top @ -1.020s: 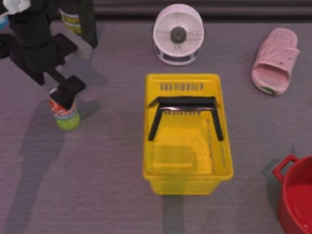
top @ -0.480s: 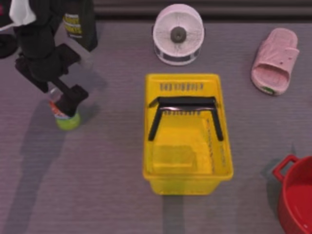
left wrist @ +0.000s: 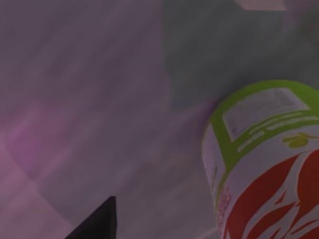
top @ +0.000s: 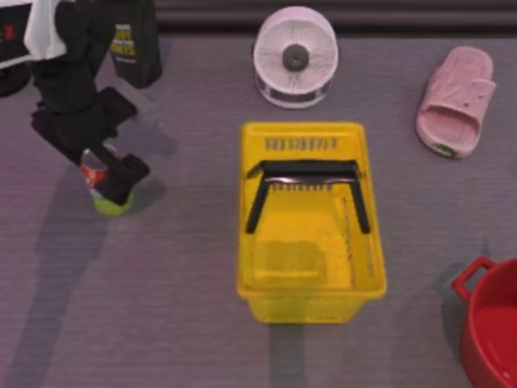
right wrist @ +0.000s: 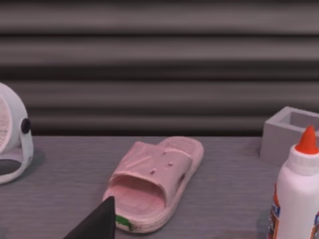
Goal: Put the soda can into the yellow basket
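Table (top: 178, 323) is grey-purple. Yellow basket (top: 311, 301) sits at its centre, black handle (top: 307, 182) folded across the inside. Red pot (top: 493, 331) at the right near corner, cut off by the frame. My left arm (top: 69, 89) reaches in from the far left. White round fan (top: 296, 56) stands beyond the basket at the far edge, pink slipper (top: 456, 99) to the far right. Black canister (top: 133, 40) far left, beside my arm. Can (top: 98, 187) stands upright left of the basket, well apart from it, red above and green at the base. My left gripper (top: 113, 174) is down over the can; can't tell if it is clenched or released. In the left wrist view the can (left wrist: 269, 169) fills one side, one dark fingertip (left wrist: 99, 221) apart from it. Right wrist view shows the slipper (right wrist: 154, 181), a glue bottle (right wrist: 296, 194), a grey box (right wrist: 289, 132) and one fingertip (right wrist: 97, 221) of my right gripper; can't tell its state either.
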Robot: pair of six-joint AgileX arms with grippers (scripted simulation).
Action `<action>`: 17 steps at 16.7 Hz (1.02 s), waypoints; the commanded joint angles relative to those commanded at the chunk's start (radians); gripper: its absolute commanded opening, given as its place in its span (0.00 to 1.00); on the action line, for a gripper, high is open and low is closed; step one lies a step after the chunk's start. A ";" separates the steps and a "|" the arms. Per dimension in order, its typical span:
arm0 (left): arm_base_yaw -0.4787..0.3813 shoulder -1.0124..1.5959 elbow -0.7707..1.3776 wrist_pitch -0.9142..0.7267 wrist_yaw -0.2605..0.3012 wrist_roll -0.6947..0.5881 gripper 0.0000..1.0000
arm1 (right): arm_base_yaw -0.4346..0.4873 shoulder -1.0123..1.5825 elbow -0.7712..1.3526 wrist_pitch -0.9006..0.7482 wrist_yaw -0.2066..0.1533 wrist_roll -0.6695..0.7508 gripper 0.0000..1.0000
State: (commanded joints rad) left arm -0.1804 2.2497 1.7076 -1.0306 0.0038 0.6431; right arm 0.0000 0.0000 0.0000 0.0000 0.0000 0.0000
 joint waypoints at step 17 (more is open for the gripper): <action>0.000 0.000 0.000 0.000 0.000 0.000 0.00 | 0.000 0.000 0.000 0.000 0.000 0.000 1.00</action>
State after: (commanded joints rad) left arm -0.1804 2.2497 1.7076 -1.0306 0.0038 0.6431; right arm 0.0000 0.0000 0.0000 0.0000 0.0000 0.0000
